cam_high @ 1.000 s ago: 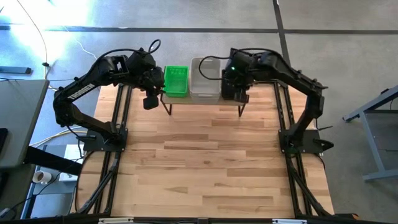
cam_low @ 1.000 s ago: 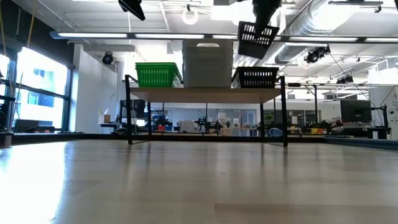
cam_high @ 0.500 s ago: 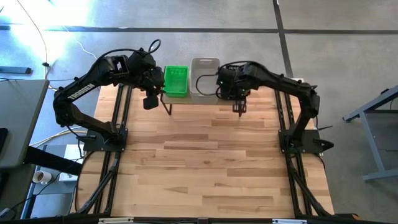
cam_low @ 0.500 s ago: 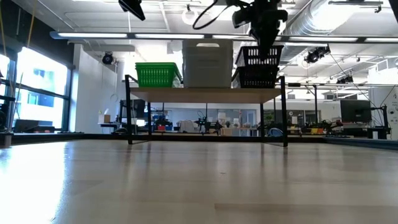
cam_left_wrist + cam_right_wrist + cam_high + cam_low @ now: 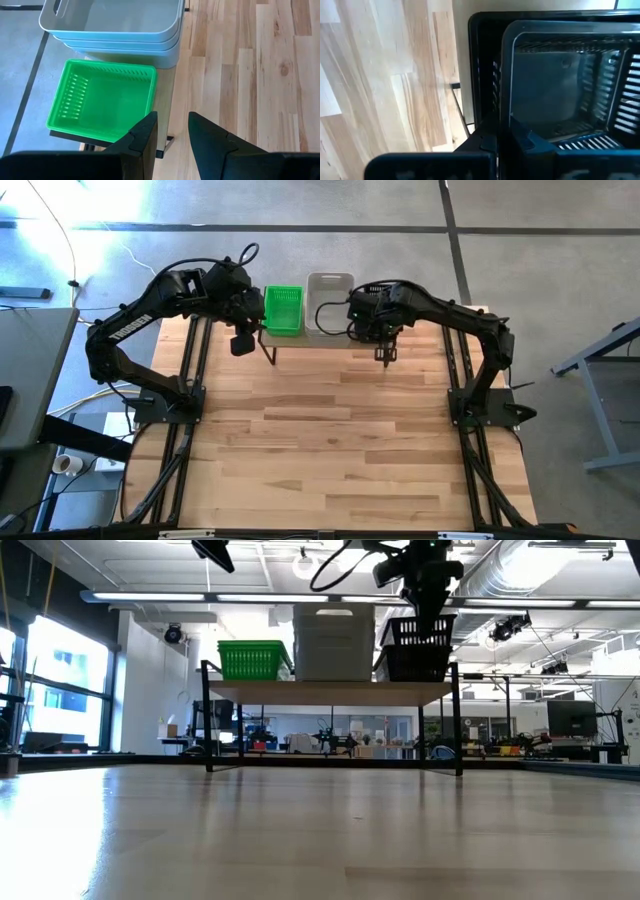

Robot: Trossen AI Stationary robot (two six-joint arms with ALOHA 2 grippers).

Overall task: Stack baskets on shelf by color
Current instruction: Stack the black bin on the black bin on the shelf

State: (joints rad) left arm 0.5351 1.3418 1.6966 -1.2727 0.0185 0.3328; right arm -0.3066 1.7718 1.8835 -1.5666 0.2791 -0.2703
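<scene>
On the shelf (image 5: pixel 330 692), at the counter's (image 5: pixel 340 450) far edge, I have three piles side by side: a green basket (image 5: pixel 282 310) at its left end, a grey stack (image 5: pixel 328 305) in the middle, a black stack (image 5: pixel 412 662) at its right end.

Left of the shelf and level with the green basket, my left gripper (image 5: pixel 171 131) waits. Its jaws stand part open with nothing between them, touching nothing. Through its wrist camera the green basket and the grey stack sit just ahead, long sides running away from the shelf's front edge.

Over the shelf's right end, my right gripper (image 5: pixel 502 132) is the one at work. Its jaws are clenched on the near rim of a black basket (image 5: pixel 418 630), which hangs directly above the black stack. From table height the held basket looks roughly level and partly sunk into the pile below, though I cannot tell whether it is fully seated. The wrist camera shows its rim sitting inside the outline of the basket beneath, long axes seemingly in line.

I judge the next move a straight drop and release; any tilt could jam the rims.
</scene>
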